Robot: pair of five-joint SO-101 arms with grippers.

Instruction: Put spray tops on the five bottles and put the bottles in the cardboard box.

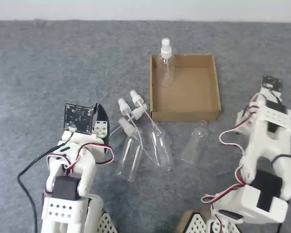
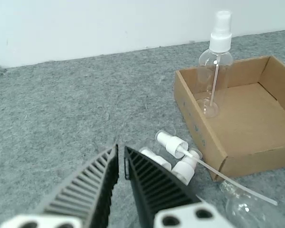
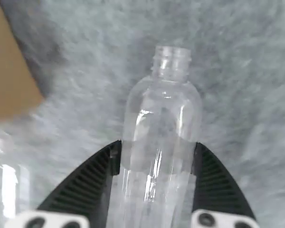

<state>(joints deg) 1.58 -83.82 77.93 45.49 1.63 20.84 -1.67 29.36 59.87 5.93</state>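
A clear bottle with no top [image 3: 164,104] sits between the fingers of my right gripper [image 3: 156,147], which is part open around its body with the neck pointing away. The right arm [image 1: 264,126] stands right of the cardboard box [image 1: 184,115]. One capped bottle [image 1: 166,68] stands in the box's far left corner [image 2: 215,66]. Another topless bottle [image 1: 196,141] lies just in front of the box. Two bottles [image 1: 128,155] [image 1: 160,145] lie left of it with white spray tops [image 1: 136,95] around their necks. My left gripper [image 2: 121,149] is shut and empty, just left of those tops [image 2: 171,141].
Grey carpet [image 1: 48,63] covers the table, with free room to the left and behind. The box's open inside [image 2: 249,109] holds nothing besides the one bottle. A thin dip tube [image 2: 237,185] lies by the box's near left corner.
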